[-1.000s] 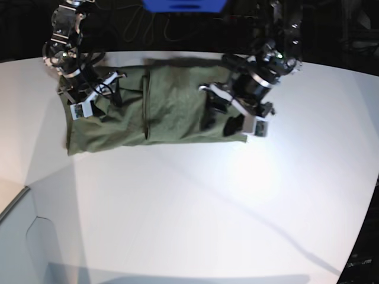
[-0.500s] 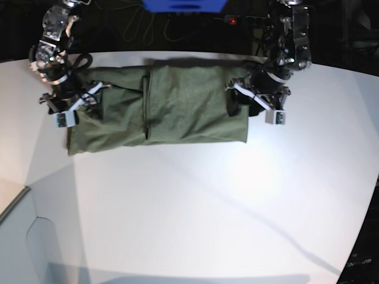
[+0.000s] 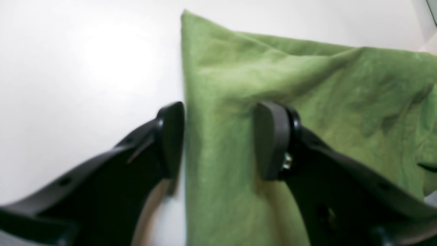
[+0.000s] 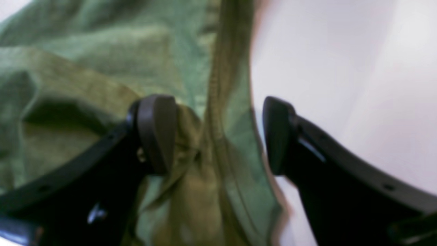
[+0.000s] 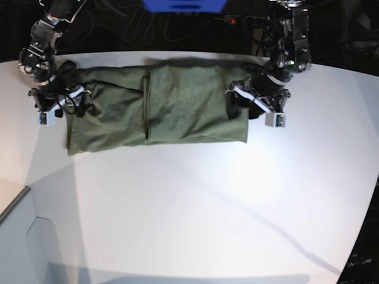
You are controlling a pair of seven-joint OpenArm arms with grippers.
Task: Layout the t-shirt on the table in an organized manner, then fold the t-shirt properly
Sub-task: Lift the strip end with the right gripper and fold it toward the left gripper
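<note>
While base shows whole shirt: my wrist views show only its two end edges.
Right gripper [image 4: 218, 136]: jaws apart, straddling the hem.
T-shirt [image 5: 177, 103]: olive, wrinkled, folded band lying lengthwise left-right across the counter [image 5: 207, 207], far side.
Left gripper [image 3: 218, 140]: jaws apart, astride the opposite edge.
</note>
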